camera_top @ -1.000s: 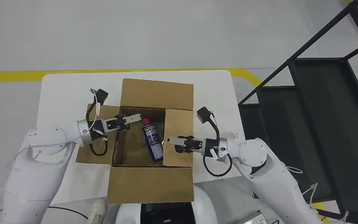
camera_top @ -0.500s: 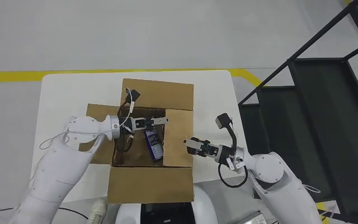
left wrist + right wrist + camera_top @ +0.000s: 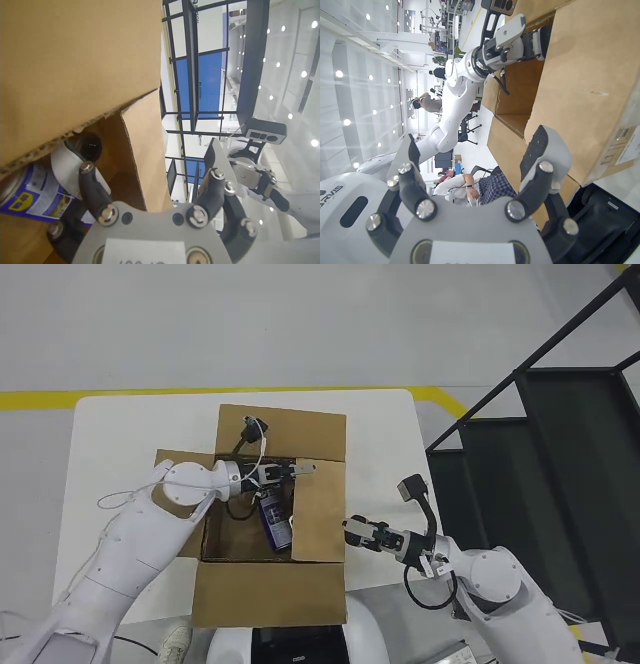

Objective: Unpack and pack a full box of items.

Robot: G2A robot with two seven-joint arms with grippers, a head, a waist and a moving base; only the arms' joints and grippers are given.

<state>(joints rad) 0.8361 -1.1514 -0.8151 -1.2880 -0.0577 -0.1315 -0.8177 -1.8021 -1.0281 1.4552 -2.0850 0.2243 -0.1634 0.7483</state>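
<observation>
The left gripper (image 3: 303, 469) is hanging spread open astride the edge of the box's (image 3: 280, 429) folded-in right flap (image 3: 318, 514), the can (image 3: 272, 519) is lying inside the box, and the right gripper (image 3: 350, 528), likewise spread, is hovering just outside that flap.

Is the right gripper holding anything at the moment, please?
No: in the right wrist view the right gripper is open, with nothing between its fingers, beside the cardboard box.
</observation>
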